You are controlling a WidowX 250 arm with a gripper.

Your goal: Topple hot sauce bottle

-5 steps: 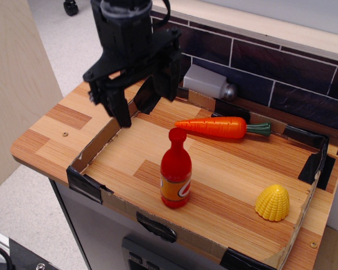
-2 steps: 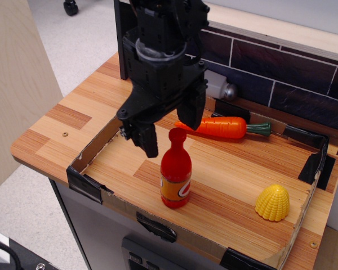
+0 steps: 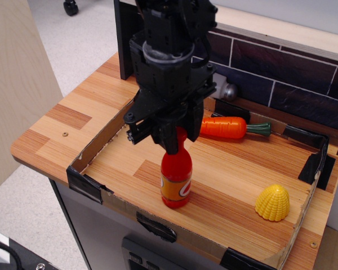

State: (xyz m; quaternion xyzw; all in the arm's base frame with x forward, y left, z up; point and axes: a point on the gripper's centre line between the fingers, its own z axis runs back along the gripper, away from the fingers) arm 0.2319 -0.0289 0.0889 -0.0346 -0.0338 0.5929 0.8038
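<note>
The hot sauce bottle (image 3: 176,179) is a small glossy red bottle with an orange-yellow label. It stands upright in the front middle of the wooden tray floor. My black gripper (image 3: 179,134) hangs right over the bottle's top and hides most of the cap. Its jaws are closing, with one dark finger (image 3: 168,138) at the left of the neck and the other behind the cap to the right. I cannot tell whether a finger touches the bottle.
An orange carrot (image 3: 228,127) lies behind the bottle, to the right of the gripper. A yellow corn piece (image 3: 272,202) sits front right. A low cardboard wall (image 3: 96,147) with black tape rims the tray. A grey object (image 3: 224,88) and a dark tile wall (image 3: 281,73) stand at the back.
The gripper has moved from the tray's back left corner to the right and down, and now sits over the bottle's cap. The bottle has stayed upright in the same spot.
</note>
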